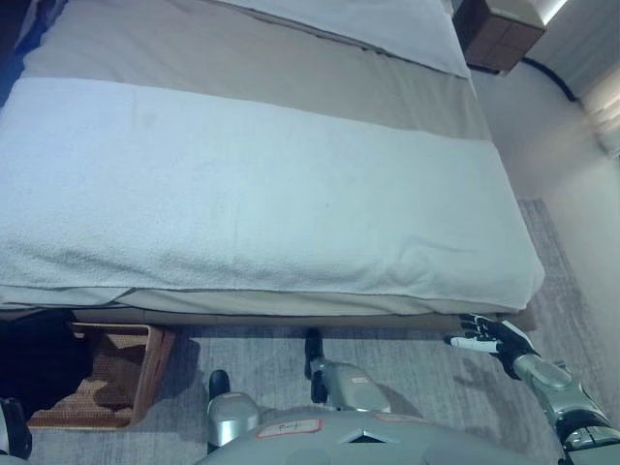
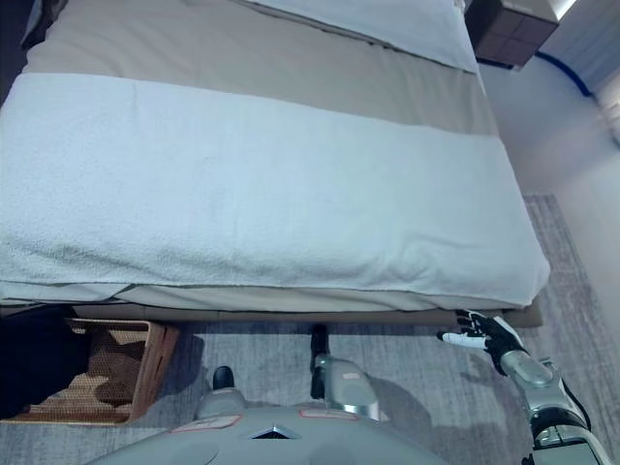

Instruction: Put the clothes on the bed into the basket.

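A woven brown basket (image 1: 147,373) stands on the floor at the lower left, half under the bed's near edge. A dark garment (image 1: 39,363) fills its left side and hangs over it. The bed (image 1: 262,194) carries a white blanket across a beige sheet, and only bedding shows on top. My right hand (image 1: 494,339) hovers open by the bed's near right corner above the carpet, its black-tipped fingers spread and holding nothing. Only a sliver of my left arm shows at the lower left edge, and the hand itself is out of sight.
A grey carpet (image 1: 426,378) runs along the bed's near side and right side. A dark brown nightstand (image 1: 499,29) stands at the top right by the wall. A white cover (image 1: 368,24) lies at the head of the bed.
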{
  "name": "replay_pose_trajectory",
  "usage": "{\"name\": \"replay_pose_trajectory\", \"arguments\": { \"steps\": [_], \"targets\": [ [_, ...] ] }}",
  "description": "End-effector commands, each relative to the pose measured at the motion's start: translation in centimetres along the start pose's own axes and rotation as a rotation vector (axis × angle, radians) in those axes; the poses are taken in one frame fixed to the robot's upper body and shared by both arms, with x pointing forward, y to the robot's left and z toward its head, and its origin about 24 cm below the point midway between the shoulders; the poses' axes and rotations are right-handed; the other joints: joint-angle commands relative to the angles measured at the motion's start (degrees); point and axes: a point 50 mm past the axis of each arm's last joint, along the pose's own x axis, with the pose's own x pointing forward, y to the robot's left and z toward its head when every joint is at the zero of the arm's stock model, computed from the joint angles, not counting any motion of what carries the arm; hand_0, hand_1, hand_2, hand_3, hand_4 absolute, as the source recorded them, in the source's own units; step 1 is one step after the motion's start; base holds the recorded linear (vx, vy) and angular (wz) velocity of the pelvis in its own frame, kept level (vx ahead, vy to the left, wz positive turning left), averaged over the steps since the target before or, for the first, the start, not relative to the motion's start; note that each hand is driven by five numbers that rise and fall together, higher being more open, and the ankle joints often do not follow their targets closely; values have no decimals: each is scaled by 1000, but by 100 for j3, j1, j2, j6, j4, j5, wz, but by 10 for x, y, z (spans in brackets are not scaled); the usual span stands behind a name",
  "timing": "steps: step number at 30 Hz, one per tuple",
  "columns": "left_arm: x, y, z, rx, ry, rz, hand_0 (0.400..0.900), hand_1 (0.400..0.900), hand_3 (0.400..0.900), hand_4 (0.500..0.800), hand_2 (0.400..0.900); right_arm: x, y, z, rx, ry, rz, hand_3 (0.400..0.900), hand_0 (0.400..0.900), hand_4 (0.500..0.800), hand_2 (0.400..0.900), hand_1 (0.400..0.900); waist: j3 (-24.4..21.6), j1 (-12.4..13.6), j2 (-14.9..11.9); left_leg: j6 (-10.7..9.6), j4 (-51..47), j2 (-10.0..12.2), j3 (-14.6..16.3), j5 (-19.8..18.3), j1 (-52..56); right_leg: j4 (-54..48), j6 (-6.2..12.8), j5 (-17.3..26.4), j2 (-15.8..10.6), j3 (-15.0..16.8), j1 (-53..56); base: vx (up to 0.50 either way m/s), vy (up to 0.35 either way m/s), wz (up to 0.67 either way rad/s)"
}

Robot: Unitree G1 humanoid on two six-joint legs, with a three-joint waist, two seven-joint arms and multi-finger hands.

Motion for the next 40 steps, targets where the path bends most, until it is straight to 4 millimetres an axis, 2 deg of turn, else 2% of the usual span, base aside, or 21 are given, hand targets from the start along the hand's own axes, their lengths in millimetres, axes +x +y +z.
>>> {"name": "replay_pose_trajectory", "arguments": {
  "steps": [1,4,5,6,7,19,29,31,34,36,38,40],
  "targets": [
    [2,47,17,30,-84,150,400,400,400,500,400,-4,-31,17,9,-50,-86,900,900,800,900,900,-9,48,83,196,438,-132,-220,-865,390,182,668,311,-389,239,-289,17,18,5],
    [2,48,10,26,-59,145,400,400,400,500,400,-4,-31,18,3,-52,-79,900,900,800,900,900,10,80,66,206,453,-145,-234,-886,422,175,670,301,-390,228,-235,0,0,0],
    [2,49,9,21,-54,145,520,520,520,572,520,-4,-31,18,2,-51,-76,900,900,800,900,900,9,83,63,209,458,-149,-236,-895,428,173,668,297,-384,227,-226,0,0,0],
    [2,49,8,13,-49,145,606,606,606,624,606,-4,-31,18,0,-51,-75,900,900,800,900,900,7,86,63,211,459,-150,-235,-901,439,170,666,294,-380,229,-214,31,19,-4],
    [2,48,7,2,-42,140,900,900,900,800,900,-4,-31,19,0,-53,-74,900,900,800,900,900,9,87,59,214,460,-150,-231,-909,455,161,668,296,-380,235,-203,29,22,-4],
    [2,39,4,-8,-45,111,900,900,900,800,900,-9,-34,10,9,-31,-73,900,900,800,900,900,-39,78,121,223,424,-191,-203,-953,592,127,663,272,-377,265,-125,17,14,-3],
    [1,16,26,-78,-132,64,900,900,900,800,900,-11,-36,7,14,-32,-87,900,900,800,900,900,-64,67,197,219,351,-198,-225,-942,685,94,661,252,-379,240,-73,1,0,0],
    [-2,2,43,-108,-202,25,900,900,900,800,900,-11,-35,7,10,-33,-86,900,900,800,900,900,-76,58,215,219,340,-208,-238,-936,695,93,661,246,-395,228,-52,12,6,6],
    [-15,-33,82,-131,-391,-78,900,900,900,800,900,-11,-33,5,18,-38,-93,900,900,800,900,900,-64,76,237,226,340,-225,-283,-923,681,95,653,234,-422,185,-23,6,-1,12],
    [-34,-59,106,-157,-541,-166,900,900,900,800,900,-12,-31,3,29,-42,-101,900,900,800,900,900,-63,93,251,237,336,-241,-333,-919,672,89,650,233,-440,153,-2,10,-5,11],
    [-61,-86,131,-202,-706,-278,900,900,900,800,900,-11,-29,3,41,-51,-107,900,900,800,900,900,-66,91,257,243,327,-253,-371,-909,665,88,647,227,-464,109,22,11,-6,7],
    [-80,-104,141,-240,-784,-356,900,900,900,800,900,-10,-27,3,48,-55,-116,900,900,800,900,900,-74,82,266,252,321,-257,-393,-909,670,93,646,225,-479,84,36,7,-6,4]
  ]
}}
